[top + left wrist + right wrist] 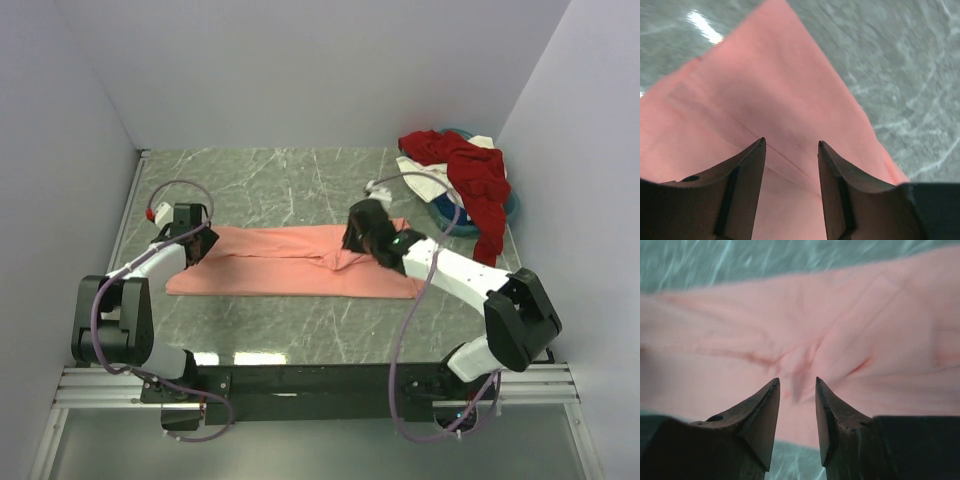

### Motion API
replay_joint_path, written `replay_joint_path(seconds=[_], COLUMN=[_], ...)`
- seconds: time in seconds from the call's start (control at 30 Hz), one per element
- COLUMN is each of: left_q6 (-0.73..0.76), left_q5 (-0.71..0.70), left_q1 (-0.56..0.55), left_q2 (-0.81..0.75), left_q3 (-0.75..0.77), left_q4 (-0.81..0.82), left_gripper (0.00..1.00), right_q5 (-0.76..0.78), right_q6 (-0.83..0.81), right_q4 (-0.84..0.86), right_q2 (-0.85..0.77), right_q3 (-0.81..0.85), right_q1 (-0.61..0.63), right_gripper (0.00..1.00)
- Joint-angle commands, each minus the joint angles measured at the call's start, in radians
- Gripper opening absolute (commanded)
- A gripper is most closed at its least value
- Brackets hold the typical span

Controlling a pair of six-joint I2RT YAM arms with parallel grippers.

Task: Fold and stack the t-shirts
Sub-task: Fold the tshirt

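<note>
A salmon-pink t-shirt (pixel 290 262) lies across the middle of the table, folded into a long strip. My left gripper (pixel 199 248) hovers over its left end, jaws open with smooth pink cloth and a fold line below them (pixel 791 142). My right gripper (pixel 363 238) is over the right part of the strip, also open (pixel 796 380). A small raised pucker of pink cloth (pixel 802 367) sits just beyond its fingertips, and nothing is gripped. At the back right a dark red t-shirt (pixel 472 172) is heaped over a white one (pixel 425 182) and a dark blue one in a teal basket (pixel 512 205).
The table is grey-green marble (pixel 280 180), closed in by white walls on the left, back and right. The heap of shirts fills the back right corner close to the right wall. The right arm's cable (pixel 440 215) loops past that heap.
</note>
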Motion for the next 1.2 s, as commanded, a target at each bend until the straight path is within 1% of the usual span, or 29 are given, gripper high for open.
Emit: replay_joint_path(seconds=[0.0,0.03,0.07,0.1,0.17,0.23,0.27,0.33,0.37,0.43,0.47,0.53,0.57,0.67,0.8,0.87,0.9,0.93,1.0,1.03,1.1,1.13,1.17], left_q6=[0.061,0.069,0.078,0.101,0.123,0.155,0.166,0.195,0.201,0.215,0.221,0.229,0.233,0.242,0.241,0.242,0.242,0.242,0.241,0.239,0.238,0.238,0.236], left_q5=[0.068,0.076,0.082,0.091,0.142,0.180,0.198,0.214,0.214,0.229,0.246,0.254,0.257,0.255,0.252,0.240,0.234,0.226,0.220,0.215,0.211,0.208,0.200], left_q1=[-0.058,-0.079,-0.128,-0.153,-0.223,-0.272,-0.324,-0.378,-0.435,-0.484,-0.527,-0.567,-0.605,-0.665,-0.710,-0.727,-0.731,-0.736,-0.742,-0.744,-0.747,-0.747,-0.748], left_q2=[-0.022,-0.020,-0.016,-0.011,0.010,0.050,0.065,0.117,0.133,0.191,0.212,0.274,0.292,0.358,0.426,0.446,0.461,0.466,0.473,0.473,0.466,0.464,0.460], left_q3=[0.026,0.045,0.058,0.069,0.108,0.163,0.185,0.245,0.265,0.321,0.340,0.401,0.420,0.478,0.523,0.546,0.553,0.561,0.563,0.558,0.552,0.544,0.540], left_q4=[0.068,0.068,0.066,0.077,0.084,0.089,0.083,0.080,0.077,0.078,0.078,0.069,0.066,0.061,0.054,0.042,0.029,0.025,0.017,0.015,0.017,0.017,0.015], left_gripper=[0.52,0.52,0.52,0.53,0.53,0.54,0.54,0.56,0.57,0.59,0.59,0.60,0.60,0.61,0.61,0.60,0.60,0.58,0.53,0.49,0.42,0.34,0.29], right_q5=[-0.025,-0.054,-0.072,-0.085,-0.152,-0.183,-0.213,-0.227,-0.236,-0.241,-0.241,-0.238,-0.240,-0.256,-0.266,-0.266,-0.264,-0.266,-0.266,-0.266,-0.286,-0.284,-0.286], right_q6=[-0.042,-0.066,-0.077,-0.086,-0.115,-0.131,-0.140,-0.163,-0.169,-0.169,-0.169,-0.169,-0.172,-0.172,-0.158,-0.157,-0.152,-0.149,-0.140,-0.137,-0.131,-0.128,-0.128], right_q4=[-0.042,-0.042,-0.048,-0.056,-0.040,-0.043,-0.045,-0.057,-0.060,-0.057,-0.056,-0.051,-0.053,-0.047,-0.040,-0.036,-0.028,-0.027,-0.017,-0.016,-0.007,-0.007,-0.004], right_q2=[0.046,0.065,0.110,0.132,0.190,0.233,0.270,0.305,0.333,0.348,0.361,0.373,0.388,0.408,0.434,0.439,0.437,0.434,0.418,0.410,0.384,0.373,0.353], right_q3=[0.091,0.106,0.151,0.172,0.214,0.246,0.275,0.301,0.321,0.326,0.327,0.326,0.330,0.329,0.324,0.314,0.309,0.301,0.277,0.268,0.240,0.231,0.214], right_q1=[-0.165,-0.221,-0.243,-0.263,-0.318,-0.341,-0.351,-0.357,-0.358,-0.358,-0.358,-0.358,-0.357,-0.358,-0.357,-0.358,-0.357,-0.358,-0.357,-0.358,-0.357,-0.357,-0.355], right_gripper=[0.42,0.42,0.42,0.42,0.42,0.42,0.43,0.44,0.45,0.47,0.48,0.48,0.48,0.48,0.48,0.46,0.44,0.37,0.30,0.22,0.15,0.09,0.06])
